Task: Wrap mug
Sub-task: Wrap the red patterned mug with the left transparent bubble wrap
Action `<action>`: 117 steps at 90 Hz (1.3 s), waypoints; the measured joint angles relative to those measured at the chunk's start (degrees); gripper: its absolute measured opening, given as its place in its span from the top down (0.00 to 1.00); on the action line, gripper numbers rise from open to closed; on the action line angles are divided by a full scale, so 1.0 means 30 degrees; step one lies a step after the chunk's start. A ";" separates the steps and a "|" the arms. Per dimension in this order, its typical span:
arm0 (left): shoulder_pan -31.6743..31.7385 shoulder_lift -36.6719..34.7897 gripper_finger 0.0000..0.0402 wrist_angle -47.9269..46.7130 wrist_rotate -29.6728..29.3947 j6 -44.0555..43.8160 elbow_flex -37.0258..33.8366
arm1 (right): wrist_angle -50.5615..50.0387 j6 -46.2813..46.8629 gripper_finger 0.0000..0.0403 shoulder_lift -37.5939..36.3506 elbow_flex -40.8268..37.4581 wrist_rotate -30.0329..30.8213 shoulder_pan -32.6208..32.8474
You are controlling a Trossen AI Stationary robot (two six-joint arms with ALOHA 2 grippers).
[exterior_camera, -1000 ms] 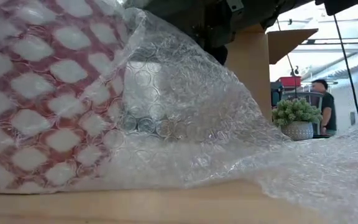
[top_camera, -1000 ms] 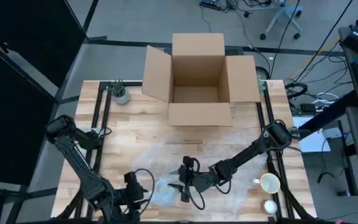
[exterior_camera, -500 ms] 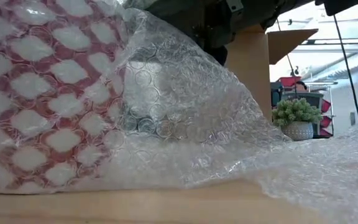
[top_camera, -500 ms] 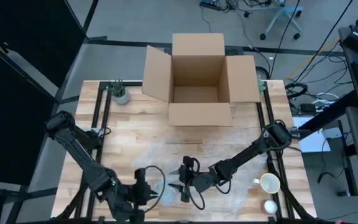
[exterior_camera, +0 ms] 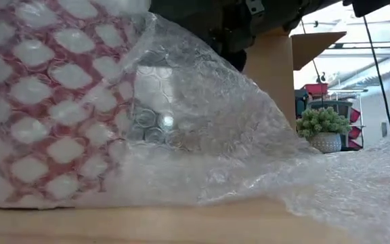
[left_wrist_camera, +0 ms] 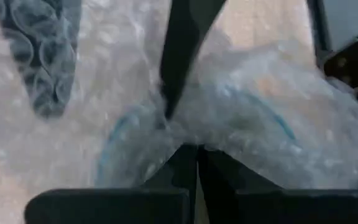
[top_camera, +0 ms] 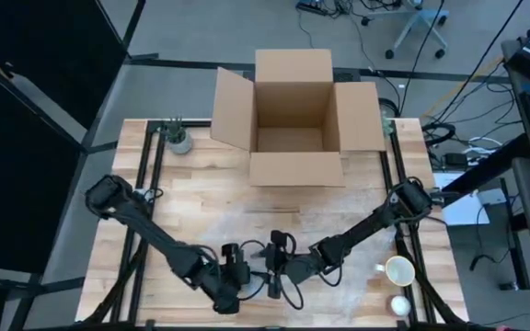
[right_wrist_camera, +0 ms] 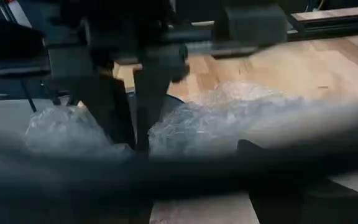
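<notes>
Wooden table [top_camera: 201,198], black rails along left and right edges. Open cardboard box [top_camera: 293,119] at the far edge, centre, flaps spread. Small potted plant [top_camera: 180,140] at the far left corner. Two pale cups: one [top_camera: 398,272] near the right rail, a smaller one [top_camera: 399,304] just nearer the front edge. The middle band between box and the arms is bare wood; the far right and left strips by the rails are narrow.

Bubble wrap [top_camera: 247,241] lies spread over the front centre of the table, crumpled, reaching toward the right in the low view. The mug [exterior_camera: 49,102], red with a pale diamond pattern, sits under the wrap at the front of the table; in the low view it fills the near left, wrap draped over it and sloping down to the tabletop. From above it cannot be made out beneath the grippers and plastic.

Left gripper [top_camera: 237,276] low at front centre, arm reaching in from the left rail. Its wrist view shows the two fingers [left_wrist_camera: 185,171] pressed together, a bunch of wrap pinched at their tips.

Right gripper [top_camera: 270,267] just beside it, arm coming from the right rail. One finger stands in front of the left wrist camera, touching the wrap. Whether its fingers are apart or together cannot be told.
</notes>
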 joint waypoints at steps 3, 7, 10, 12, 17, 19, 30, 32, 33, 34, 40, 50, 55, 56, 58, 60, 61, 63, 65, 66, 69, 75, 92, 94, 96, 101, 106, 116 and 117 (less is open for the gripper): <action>0.0068 0.0137 0.99 0.0053 0.0075 0.0012 0.0018 | -0.0313 -0.0185 0.51 -0.0050 0.0134 0.0013 0.0021; 0.0118 0.0230 0.99 0.0099 0.0193 0.0020 0.0005 | -0.0669 -0.0457 0.51 -0.0104 0.0366 0.0052 0.0086; 0.0133 0.0241 0.99 0.0139 0.0214 0.0007 -0.0007 | -0.1188 -0.0651 0.51 -0.0243 0.0526 0.0044 0.0111; 0.0153 0.0247 0.99 0.0146 0.0240 0.0006 -0.0012 | -0.1612 -0.0716 0.51 -0.0329 0.0696 0.0040 0.0125; 0.0182 0.0246 0.99 0.0143 0.0274 0.0007 -0.0038 | -0.2685 -0.0769 0.51 -0.0574 0.1222 -0.0053 0.0202; 0.0182 0.0194 0.99 0.0139 0.0296 0.0007 -0.0044 | -0.3239 -0.0765 0.51 -0.0697 0.1393 -0.0080 0.0242; 0.0189 0.0080 0.99 0.0202 0.0400 0.0012 -0.0073 | -0.6520 -0.0750 0.51 -0.1355 0.2477 -0.0080 0.0503; 0.0189 0.0080 0.99 0.0217 0.0400 0.0021 -0.0073 | -0.6933 -0.0705 0.51 -0.1490 0.2659 -0.0082 0.0566; 0.0189 0.0080 0.99 0.0218 0.0404 0.0018 -0.0073 | -0.7105 -0.0687 0.51 -0.1556 0.2747 -0.0087 0.0606; 0.0189 0.0080 0.99 0.0219 0.0409 0.0015 -0.0074 | -0.7303 -0.0681 0.51 -0.1622 0.2828 -0.0087 0.0642; 0.0189 0.0080 0.99 0.0239 0.0422 0.0029 -0.0080 | -0.8021 -0.0491 0.51 -0.2016 0.3217 -0.0087 0.0846; 0.0205 0.0087 0.99 0.0331 0.0430 0.0028 -0.0095 | -0.7483 -0.0314 0.51 -0.2317 0.3426 -0.0075 0.1223; 0.0243 0.0094 0.99 0.0393 0.0435 0.0022 -0.0095 | -0.7094 0.0107 0.51 -0.2226 0.3431 -0.0043 0.1381; 0.0248 0.0094 0.99 0.0409 0.0437 0.0022 -0.0095 | -0.6997 0.0234 0.51 -0.2156 0.3431 -0.0010 0.1406; 0.0255 0.0094 0.99 0.0422 0.0434 0.0019 -0.0095 | -0.6596 0.0541 0.51 -0.1989 0.3434 0.0063 0.1413; 0.0255 0.0094 0.99 0.0427 0.0430 0.0006 -0.0095 | -0.6193 0.0837 0.51 -0.1828 0.3443 0.0066 0.1421; 0.0255 0.0096 0.99 0.0432 0.0430 0.0000 -0.0095 | -0.6007 0.0975 0.51 -0.1733 0.3446 0.0069 0.1421; 0.0255 0.0101 0.99 0.0453 0.0430 0.0000 -0.0098 | -0.5614 0.1225 0.51 -0.1457 0.3446 0.0113 0.1409; 0.0255 0.0101 0.99 0.0484 0.0424 0.0000 -0.0108 | -0.5115 0.1450 0.51 -0.1156 0.3446 0.0172 0.1338; 0.0255 0.0103 0.99 0.0500 0.0411 0.0000 -0.0109 | -0.4787 0.1547 0.51 -0.1004 0.3446 0.0170 0.1291; 0.0255 0.0109 0.99 0.0583 0.0364 0.0011 -0.0111 | -0.3806 0.1692 0.51 -0.0517 0.3446 0.0103 0.1141; 0.0254 0.0116 0.99 0.0721 0.0364 0.0162 -0.0124 | -0.2841 0.1807 0.51 0.0384 0.3431 -0.0010 0.0790; 0.0185 -0.0179 0.99 0.0514 0.0398 0.0086 -0.0152 | -0.3629 0.2652 0.51 0.1436 0.3436 -0.0297 0.0430; 0.0189 -0.0300 0.99 0.0473 0.0471 0.0095 -0.0207 | -0.3785 0.2652 0.51 0.1471 0.3533 -0.0301 0.0433; 0.0187 -0.0398 0.99 0.0484 0.0479 0.0013 -0.0211 | -0.3981 0.2634 0.51 0.1458 0.3561 -0.0408 0.0430; 0.0167 -0.0692 0.99 0.0454 0.0469 0.0017 -0.0224 | -0.4015 0.2466 0.51 0.1461 0.3512 -0.0330 0.0430; 0.0072 -0.1276 0.99 0.0112 0.0470 0.0040 -0.0252 | -0.4038 0.2478 0.51 0.1464 0.3512 -0.0319 0.0420; 0.0042 -0.2589 0.99 -0.0167 0.0148 0.0031 -0.0055 | -0.4056 0.2313 0.51 0.1491 0.3517 -0.0334 0.0430; 0.0041 -0.2735 0.99 -0.0250 0.0114 0.0029 -0.0022 | -0.4074 0.2299 0.51 0.1493 0.3513 -0.0318 0.0430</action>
